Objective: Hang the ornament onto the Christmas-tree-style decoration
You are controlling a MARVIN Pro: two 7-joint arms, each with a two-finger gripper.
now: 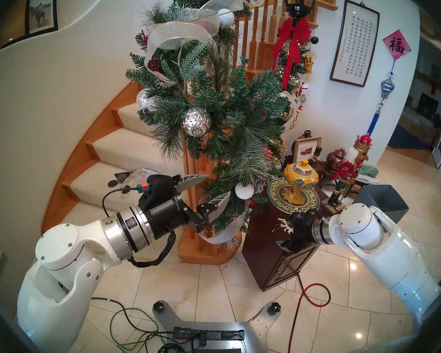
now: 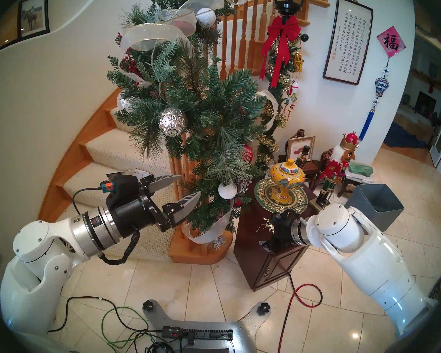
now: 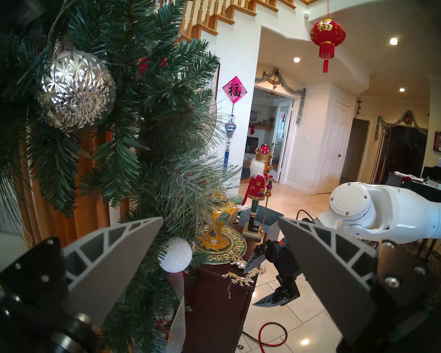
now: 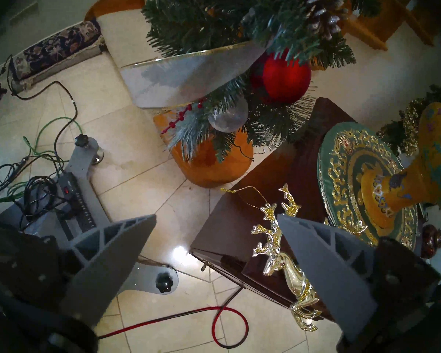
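Gold glitter against deep green
Reindeer ornament point(image 4: 278, 258) shiny pale gold with gold-glitter antlers; garland point(image 1: 229, 115) dark green, sheer silver ribbon point(image 1: 178, 36) edged gold; faceted ball point(image 1: 197, 121) silver; desk point(image 4: 229, 222) dark brown

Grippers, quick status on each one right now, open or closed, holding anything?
Left gripper: open, holding nothing, beside the garland.
Right gripper: open, empty, at the reindeer ornament on the cabinet.

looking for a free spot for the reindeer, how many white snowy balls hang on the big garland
2: one white snowy ball near the garland top, one low down beside the dark cabinet. Others may be hidden.
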